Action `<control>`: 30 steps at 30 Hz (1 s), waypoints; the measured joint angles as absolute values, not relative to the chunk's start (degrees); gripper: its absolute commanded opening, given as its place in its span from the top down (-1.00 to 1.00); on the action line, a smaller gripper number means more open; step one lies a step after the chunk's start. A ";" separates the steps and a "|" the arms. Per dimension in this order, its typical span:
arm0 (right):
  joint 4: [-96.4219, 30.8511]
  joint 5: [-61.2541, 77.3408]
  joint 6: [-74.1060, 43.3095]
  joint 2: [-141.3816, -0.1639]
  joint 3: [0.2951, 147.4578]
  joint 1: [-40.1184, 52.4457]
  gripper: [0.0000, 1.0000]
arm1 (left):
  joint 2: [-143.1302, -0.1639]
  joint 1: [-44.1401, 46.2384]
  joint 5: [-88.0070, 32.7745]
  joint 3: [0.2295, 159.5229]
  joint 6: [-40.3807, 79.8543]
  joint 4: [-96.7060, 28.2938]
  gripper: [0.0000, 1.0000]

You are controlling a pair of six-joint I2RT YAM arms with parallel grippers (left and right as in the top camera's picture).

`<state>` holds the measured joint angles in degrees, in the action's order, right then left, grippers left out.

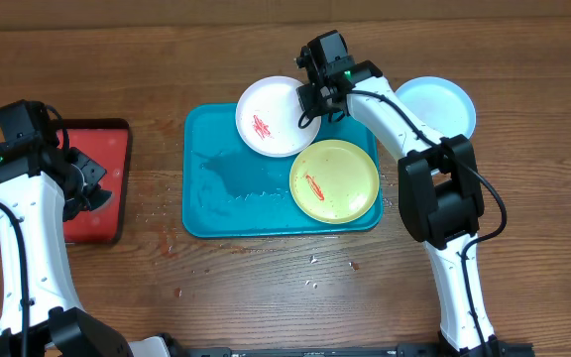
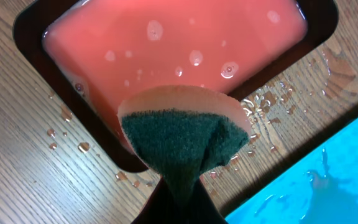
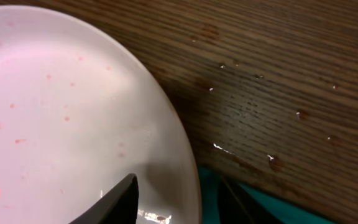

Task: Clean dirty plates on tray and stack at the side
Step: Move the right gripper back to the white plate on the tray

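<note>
Currently right gripper (image 3: 178, 182) straddles white plate (image 3: 61, 124) rim; left gripper (image 2: 178, 208) pinches sponge (image 2: 179, 143).

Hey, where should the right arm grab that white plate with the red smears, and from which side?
Probably by the thin rim on its right edge, coming in from the far right. The white plate lies nearly flat, and that edge is over the tray, but one finger can go under and one over. The right tool straddles that rim.
</note>
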<state>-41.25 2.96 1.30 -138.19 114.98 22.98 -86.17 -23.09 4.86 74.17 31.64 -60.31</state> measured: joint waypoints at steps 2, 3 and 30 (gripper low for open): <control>-41.45 2.50 1.80 -138.19 114.98 23.03 0.67 | -86.17 -23.09 4.86 74.17 31.64 -60.05 0.91; -41.63 2.55 1.76 -138.19 114.98 23.03 0.79 | -86.17 -23.09 4.86 74.17 31.64 -59.99 0.90; -46.54 2.15 -0.10 -138.23 115.15 35.66 0.10 | -86.17 -23.09 4.45 74.17 31.64 -59.99 0.88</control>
